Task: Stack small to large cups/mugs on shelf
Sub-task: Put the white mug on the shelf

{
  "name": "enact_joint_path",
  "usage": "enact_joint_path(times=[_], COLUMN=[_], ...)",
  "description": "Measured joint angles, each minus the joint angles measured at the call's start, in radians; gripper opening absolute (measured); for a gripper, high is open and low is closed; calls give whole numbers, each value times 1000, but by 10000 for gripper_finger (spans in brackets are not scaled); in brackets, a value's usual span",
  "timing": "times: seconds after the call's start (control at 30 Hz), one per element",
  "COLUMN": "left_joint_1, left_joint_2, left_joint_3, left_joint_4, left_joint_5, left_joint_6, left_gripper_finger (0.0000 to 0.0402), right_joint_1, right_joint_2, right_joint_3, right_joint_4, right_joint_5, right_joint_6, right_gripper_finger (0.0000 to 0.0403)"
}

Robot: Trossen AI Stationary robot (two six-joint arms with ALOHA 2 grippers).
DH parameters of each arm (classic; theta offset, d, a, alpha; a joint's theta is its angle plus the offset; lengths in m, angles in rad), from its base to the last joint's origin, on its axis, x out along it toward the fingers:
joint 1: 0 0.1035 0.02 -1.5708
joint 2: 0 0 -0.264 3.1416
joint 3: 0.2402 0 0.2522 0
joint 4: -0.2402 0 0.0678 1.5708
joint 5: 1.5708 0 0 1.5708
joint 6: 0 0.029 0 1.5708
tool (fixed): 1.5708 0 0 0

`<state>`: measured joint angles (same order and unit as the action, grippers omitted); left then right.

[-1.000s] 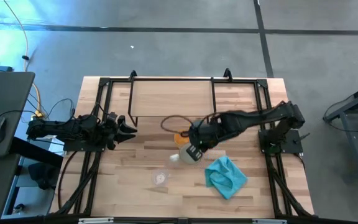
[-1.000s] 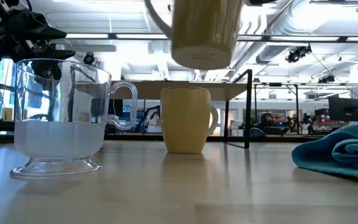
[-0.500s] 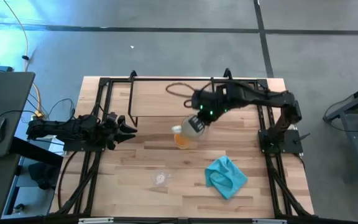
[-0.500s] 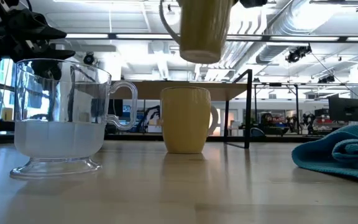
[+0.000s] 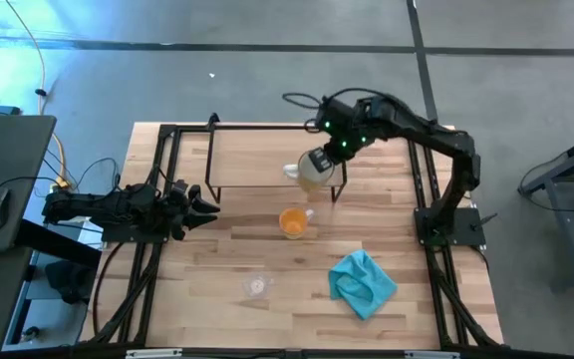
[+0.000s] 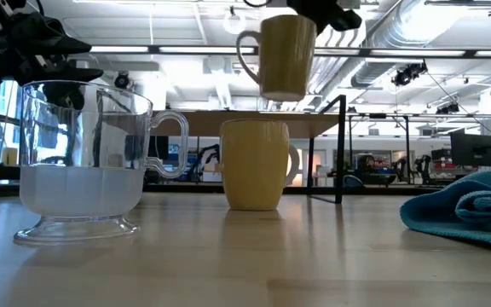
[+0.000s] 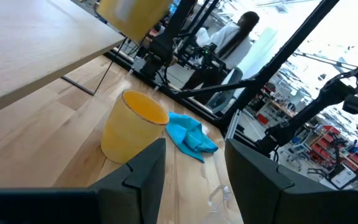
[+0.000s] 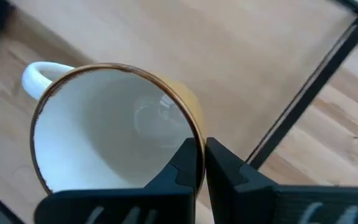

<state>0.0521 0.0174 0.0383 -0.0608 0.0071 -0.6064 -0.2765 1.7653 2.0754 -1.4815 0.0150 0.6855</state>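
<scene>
My right gripper (image 8: 201, 163) has its fingers pinched shut on the rim of the cream-white mug (image 5: 314, 167), wall clamped between them, and from above my own arm hides most of that hold; only the wrist view shows it. The mug hangs clear in the air above the shelf (image 5: 257, 155), near its right-hand end, handle pointing away from the arm. In the low view its rim is only partly hidden behind the dark gripper. The orange mug (image 5: 293, 222) stands upright on the table (image 5: 207, 289) just in front of the shelf, glossy and round. The clear glass cup (image 5: 257, 286) sits farther out from the shelf, nearly invisible from above, though up close it shows a stemmed foot, a curled handle and a frosted lower half. A crumpled teal cloth (image 5: 363, 282) lies beside it, nearer to the shelf's right end. My left gripper (image 5: 205, 208) waits off the shelf's left end, fingers apart and holding nothing. The table is pale butcher-block wood; beyond it lies grey floor and a bright workshop where a person sits, blurred.
</scene>
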Motion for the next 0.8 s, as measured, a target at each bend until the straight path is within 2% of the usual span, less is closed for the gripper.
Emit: enact_joint_path(times=[0.37,0.53,0.8], left_joint_1=[0,0,0], left_joint_2=[0,0,0], left_joint_3=[0,0,0], left_joint_4=[0,0,2], left_joint_5=[-10,-11,-19], left_joint_6=[0,0,-6], left_gripper_finger=[154,154,154], right_joint_1=[-156,-190,-219], right_joint_2=[0,0,6], right_joint_3=[0,0,0], right_joint_4=[10,23,4], right_joint_5=[-54,-80,-78], right_joint_6=[-95,-212,-307], right_gripper_finger=[0,0,0])
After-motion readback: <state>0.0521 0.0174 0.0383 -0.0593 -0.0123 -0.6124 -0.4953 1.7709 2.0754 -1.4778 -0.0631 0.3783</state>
